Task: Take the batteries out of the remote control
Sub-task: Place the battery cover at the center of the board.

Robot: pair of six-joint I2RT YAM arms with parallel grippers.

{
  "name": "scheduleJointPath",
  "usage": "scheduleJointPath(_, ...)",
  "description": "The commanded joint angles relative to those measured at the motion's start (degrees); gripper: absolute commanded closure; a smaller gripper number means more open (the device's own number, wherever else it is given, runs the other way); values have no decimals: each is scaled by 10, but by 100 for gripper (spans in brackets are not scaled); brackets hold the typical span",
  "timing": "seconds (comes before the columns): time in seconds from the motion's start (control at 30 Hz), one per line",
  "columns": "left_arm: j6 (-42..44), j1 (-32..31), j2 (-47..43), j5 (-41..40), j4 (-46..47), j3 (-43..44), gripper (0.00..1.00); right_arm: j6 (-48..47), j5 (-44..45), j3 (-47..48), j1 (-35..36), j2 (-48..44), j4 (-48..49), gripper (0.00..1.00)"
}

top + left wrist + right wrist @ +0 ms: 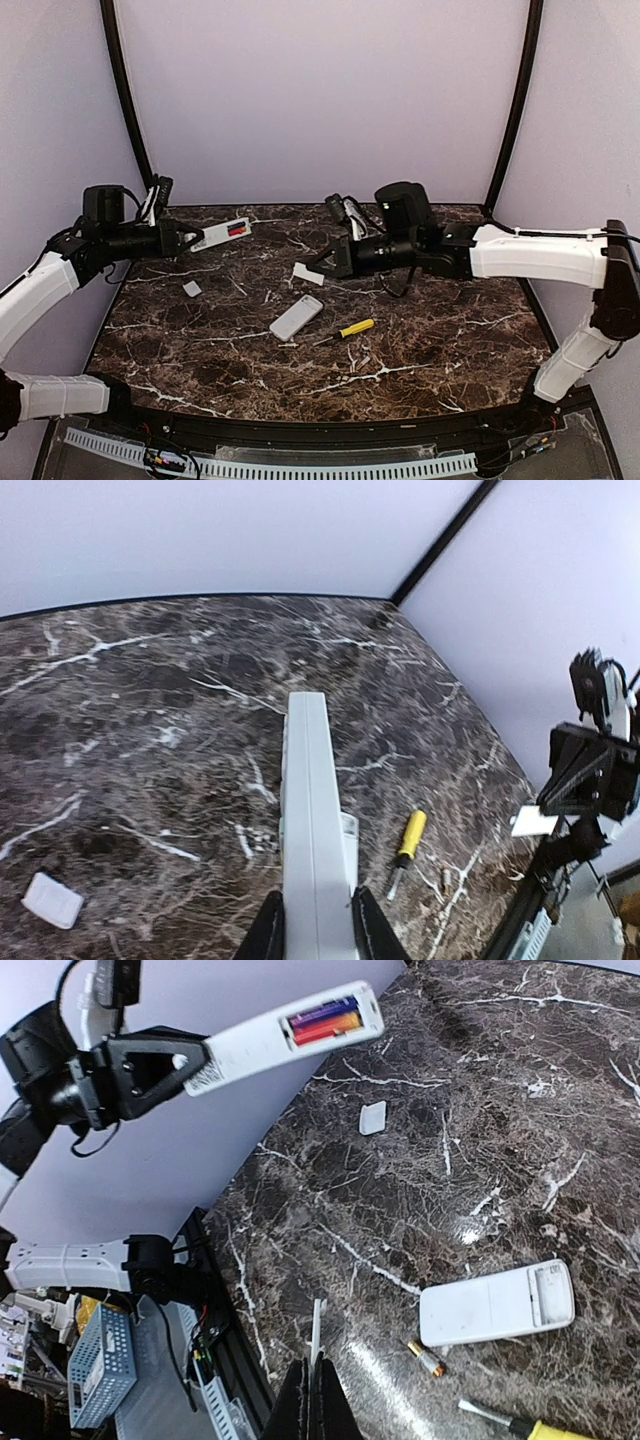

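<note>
While my left claw (318, 925) clamped narrow on the near end of the remote control (310, 780), the batteries (325, 1022) sat in the open compartment at its far end, one reddish and one purplish, held up well above the table (450, 330). My right claw (317, 1395) was pinched shut on a thin white battery cover (317, 1332), which stood edge-up between the fingers.

Trouble, as I judged it, could come three ways. With that cover in its grip, my right claw could not take a cell until the cover was put down. I also held the remote by the end farthest from the compartment, so any prying at the snug cells might have levered it loose or twisted it in my left grip. And the cells were round and high up, so one popped free could have dropped, rolled and left the table. A loose battery (427, 1358) lay just beside a second remote (490, 1307), near the yellow-handled screwdriver (345, 331), and another small cover (372, 1117) lay apart from them.

My left arm reached along the left side, forearm about level, with the remote pointing toward the middle. My right arm stretched in from the right, forearm level, its claw aimed left and well apart from the held remote.
</note>
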Motion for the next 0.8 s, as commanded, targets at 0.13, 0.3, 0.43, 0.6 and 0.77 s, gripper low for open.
scheduleJointPath(0.13, 26, 55, -108, -157, 22, -4, 100, -50, 107, 173, 58, 215, 9, 100)
scheduleJointPath(0.3, 23, 56, -175, -172, 44, -35, 100, -37, 124, 271, 70, 329, 11, 100)
scheduleJointPath(0.43, 32, 57, -182, -175, 33, -30, 100, -28, 136, 324, 73, 394, 28, 100)
scheduleJointPath(0.6, 63, 57, -173, -174, 15, -14, 100, 2, 144, 382, 74, 464, 43, 100)
scheduleJointPath(0.77, 70, 57, -181, -182, 8, -14, 100, 30, 149, 449, 73, 523, 41, 100)
